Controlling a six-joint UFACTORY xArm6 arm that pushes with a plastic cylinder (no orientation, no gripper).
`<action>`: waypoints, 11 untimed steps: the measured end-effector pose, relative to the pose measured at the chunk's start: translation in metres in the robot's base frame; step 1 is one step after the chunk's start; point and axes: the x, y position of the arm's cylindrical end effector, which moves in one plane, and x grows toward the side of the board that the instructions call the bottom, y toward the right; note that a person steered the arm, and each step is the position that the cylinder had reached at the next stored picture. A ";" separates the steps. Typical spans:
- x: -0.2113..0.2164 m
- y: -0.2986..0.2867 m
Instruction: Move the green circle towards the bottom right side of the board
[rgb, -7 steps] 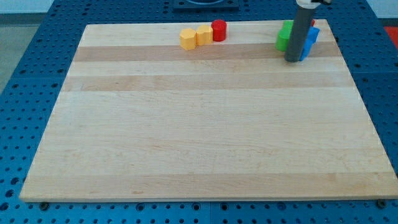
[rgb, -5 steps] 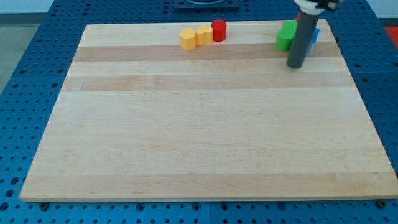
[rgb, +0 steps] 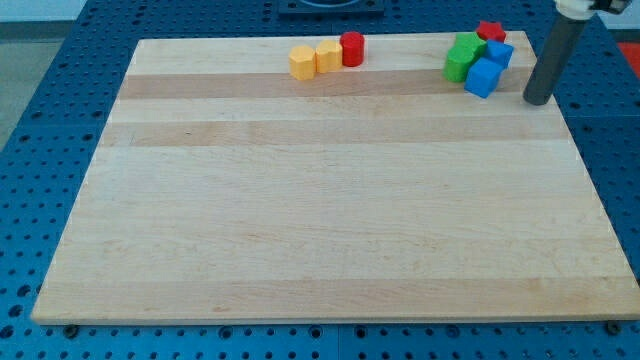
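The green circle (rgb: 456, 66) sits near the board's top right, at the left end of a tight cluster. Touching it are a second green block (rgb: 467, 46) and a blue cube (rgb: 482, 77); beyond them are another blue block (rgb: 499, 54) and a red star-shaped block (rgb: 490, 31). My tip (rgb: 537, 101) rests on the board to the right of this cluster, a short gap from the blue cube, touching no block.
Two yellow blocks (rgb: 302, 62) (rgb: 327, 56) and a red cylinder (rgb: 351, 48) stand in a row at the top middle. The wooden board (rgb: 320, 240) lies on a blue perforated table (rgb: 40, 150). My tip is near the board's right edge.
My tip has moved right, from in front of the cluster to its right side, uncovering the blue and red blocks. The blocks have not moved.
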 end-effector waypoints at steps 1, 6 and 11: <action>-0.020 0.010; -0.137 -0.005; -0.089 -0.077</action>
